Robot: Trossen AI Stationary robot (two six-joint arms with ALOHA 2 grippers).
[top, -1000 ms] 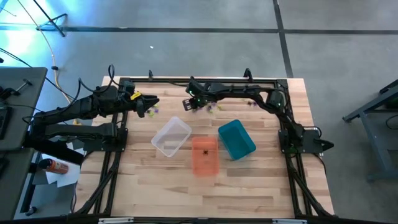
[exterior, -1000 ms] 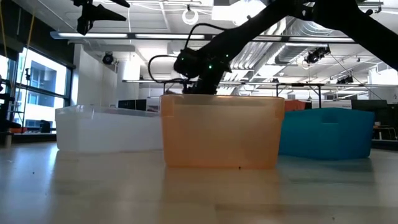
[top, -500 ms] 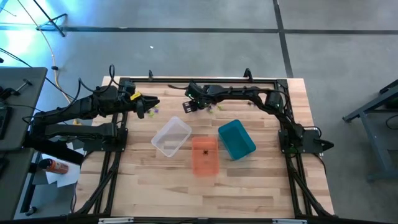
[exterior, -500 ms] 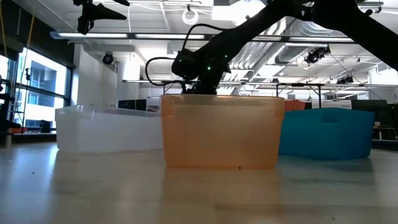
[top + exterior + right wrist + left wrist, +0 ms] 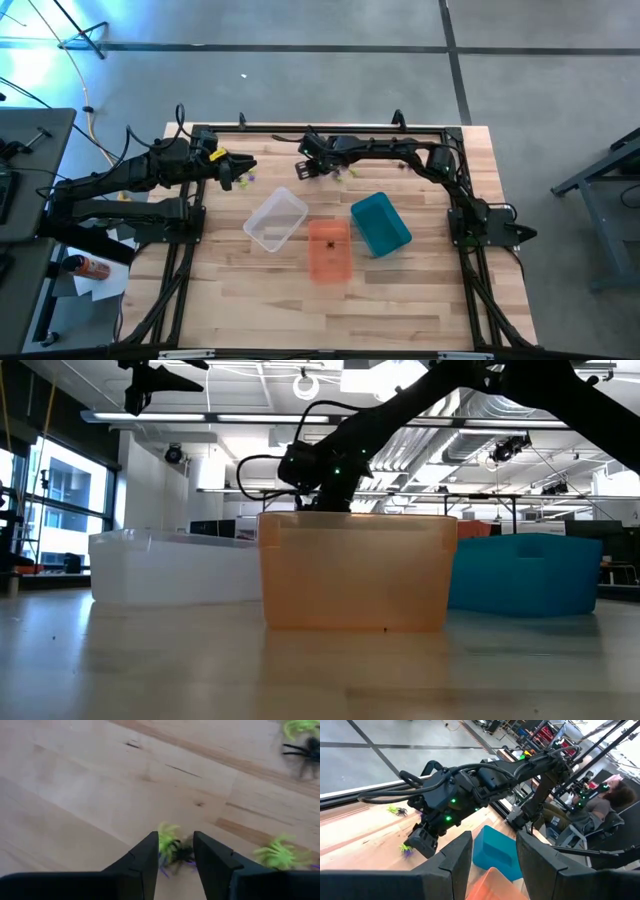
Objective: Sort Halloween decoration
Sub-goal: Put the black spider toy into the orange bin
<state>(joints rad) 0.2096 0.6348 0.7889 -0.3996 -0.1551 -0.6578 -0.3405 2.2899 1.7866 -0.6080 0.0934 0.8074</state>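
Spiders [image 5: 175, 851], green, black and purple, sit clumped between the right pincer's [image 5: 308, 169] parted fingers; whether gripped cannot be told, and legs blur together, so no long axis or heading reads. Other decorations lie loose on the bench [image 5: 420, 290] toward twelve o'clock, beyond the clear bin [image 5: 276, 220], orange bin [image 5: 329, 250] and teal bin [image 5: 380, 224]. One black spider [image 5: 331, 243] rests in the orange bin. Left pincer [image 5: 240, 168] hangs parted, empty, at ten o'clock. Right pincer sits slightly shifted from half a second ago.
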